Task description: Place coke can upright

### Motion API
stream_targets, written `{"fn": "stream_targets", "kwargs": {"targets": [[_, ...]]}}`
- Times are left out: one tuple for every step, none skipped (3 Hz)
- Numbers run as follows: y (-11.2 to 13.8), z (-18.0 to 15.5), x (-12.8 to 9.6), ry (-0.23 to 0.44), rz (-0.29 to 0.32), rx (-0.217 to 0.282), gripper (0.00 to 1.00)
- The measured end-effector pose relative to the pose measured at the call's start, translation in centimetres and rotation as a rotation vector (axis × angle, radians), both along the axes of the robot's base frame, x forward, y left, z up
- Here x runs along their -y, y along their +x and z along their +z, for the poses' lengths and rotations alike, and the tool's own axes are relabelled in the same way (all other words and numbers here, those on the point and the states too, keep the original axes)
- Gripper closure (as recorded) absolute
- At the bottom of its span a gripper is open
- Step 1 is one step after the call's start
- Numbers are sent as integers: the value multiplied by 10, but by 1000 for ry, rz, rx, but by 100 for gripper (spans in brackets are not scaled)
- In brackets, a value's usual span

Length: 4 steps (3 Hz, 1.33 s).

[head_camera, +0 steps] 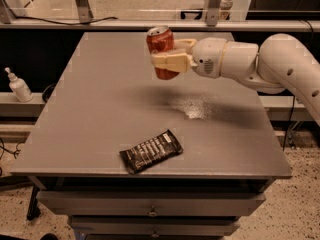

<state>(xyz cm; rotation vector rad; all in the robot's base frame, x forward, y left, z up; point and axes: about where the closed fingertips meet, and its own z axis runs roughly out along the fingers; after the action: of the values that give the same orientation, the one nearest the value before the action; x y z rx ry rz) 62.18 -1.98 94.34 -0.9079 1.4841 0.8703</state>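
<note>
The red coke can (pixel 161 44) stands nearly upright in the air, silver top up, held above the middle of the grey table (pixel 90 114). My gripper (pixel 170 54) comes in from the right and is shut on the can, with one cream finger (pixel 170 62) across its front and the other behind it. The can's bottom hangs a little above the tabletop, over its shadow. The orange ball is hidden or out of view.
A black snack bar wrapper (pixel 151 151) lies near the table's front edge. My white arm (pixel 280 69) spans the right side of the table. A white pump bottle (pixel 19 86) stands on a ledge to the left. Drawers sit under the tabletop.
</note>
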Motion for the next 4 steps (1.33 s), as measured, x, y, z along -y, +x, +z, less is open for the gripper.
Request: {"fn": "stream_targets", "kwargs": {"targets": [[0, 0, -1, -1, 3, 0, 100], [1, 0, 5, -1, 53, 32, 100], [3, 5, 31, -8, 87, 75, 100], [3, 11, 66, -14, 80, 95, 100]]}}
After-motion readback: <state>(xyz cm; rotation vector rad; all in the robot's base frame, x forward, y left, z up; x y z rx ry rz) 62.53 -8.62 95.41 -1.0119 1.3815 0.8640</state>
